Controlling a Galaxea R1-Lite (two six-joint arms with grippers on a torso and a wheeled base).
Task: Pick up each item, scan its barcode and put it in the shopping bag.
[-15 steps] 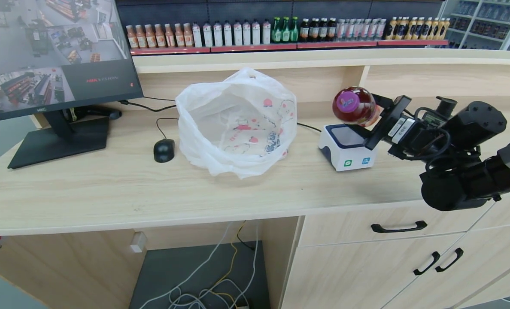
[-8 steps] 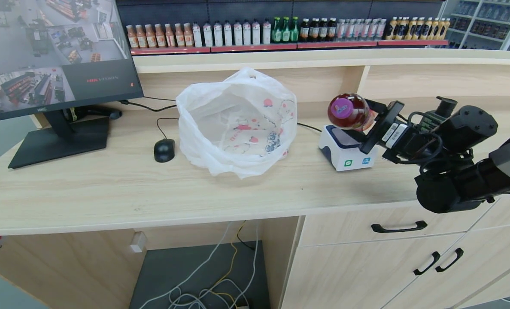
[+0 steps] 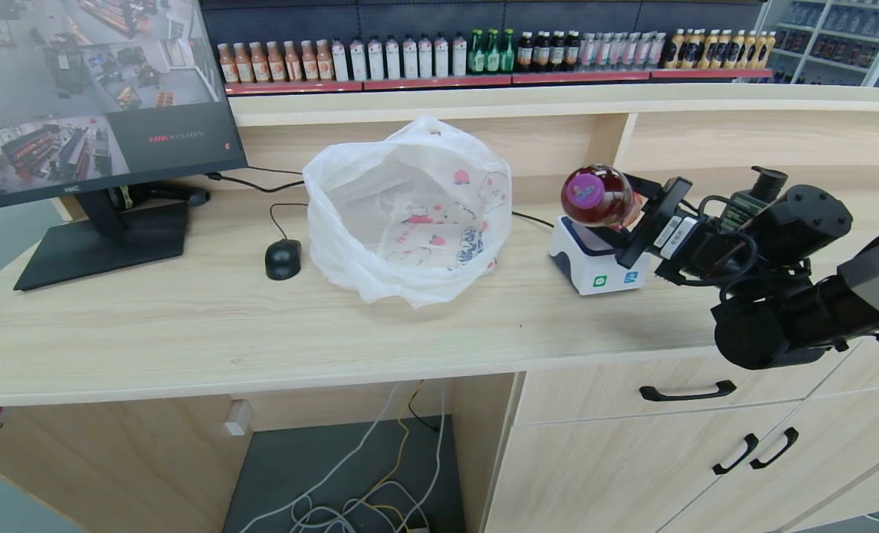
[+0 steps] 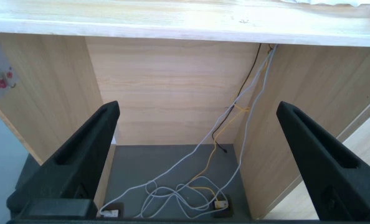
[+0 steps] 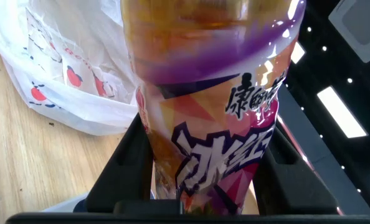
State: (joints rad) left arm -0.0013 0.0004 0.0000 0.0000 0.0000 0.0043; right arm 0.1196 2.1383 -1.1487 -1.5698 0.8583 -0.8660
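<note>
A dark red drink bottle (image 3: 599, 195) with a purple cap lies on its side in my right gripper (image 3: 635, 215), held just above the white barcode scanner (image 3: 593, 260) on the counter. Up close, the bottle's purple and orange label (image 5: 222, 124) sits between the black fingers (image 5: 126, 168), which are shut on it. The white plastic shopping bag (image 3: 408, 211) stands open at the counter's middle, to the left of the scanner. My left gripper (image 4: 197, 162) hangs open below the counter edge, facing the cable space under the desk, with nothing between its fingers.
A monitor (image 3: 92, 96) on a black stand is at the far left, with a black mouse (image 3: 283, 259) and its cable beside the bag. A raised shelf ledge (image 3: 558, 100) runs behind the counter. Drawers with black handles (image 3: 687, 392) sit under the right side.
My right gripper has carried the bottle down and a little to the left, closer over the scanner. The bag and the left arm have stayed put.
</note>
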